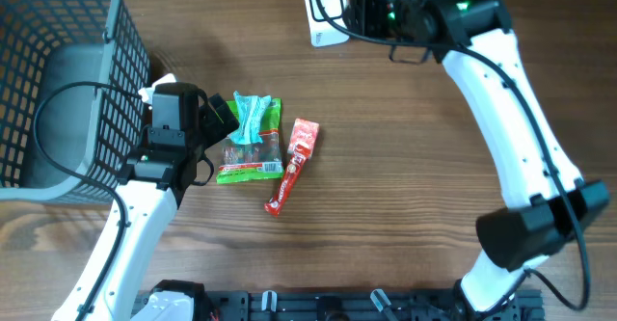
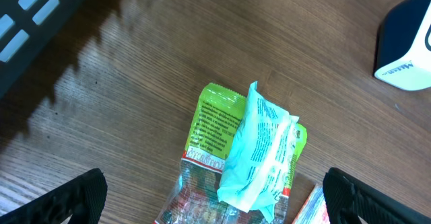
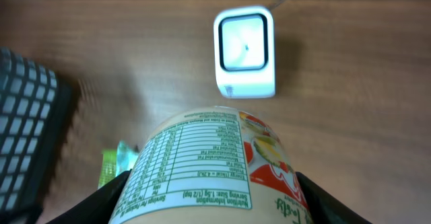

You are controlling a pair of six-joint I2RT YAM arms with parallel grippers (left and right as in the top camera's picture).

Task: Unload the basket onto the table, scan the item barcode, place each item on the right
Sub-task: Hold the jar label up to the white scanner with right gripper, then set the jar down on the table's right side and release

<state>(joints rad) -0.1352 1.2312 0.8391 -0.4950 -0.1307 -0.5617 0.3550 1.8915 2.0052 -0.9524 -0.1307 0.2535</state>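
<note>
the step in hand looks like presenting the item: the right gripper (image 1: 371, 14) has its jaws clamped on a printed tub (image 3: 209, 163), held above the table (image 1: 405, 167) near the white scanner (image 3: 244, 52); the left gripper (image 1: 214, 126) hangs with jaws wide apart over the snack packets (image 2: 215, 126), holding nothing. the tub shows a nutrition panel and red-and-green print, no barcode visible; next it likely needs turning until the code faces the scanner's window.

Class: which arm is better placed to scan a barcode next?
Right: the right gripper holds a labelled cup near the scanner, while the left gripper hangs open over snack packets, farther away.
</note>
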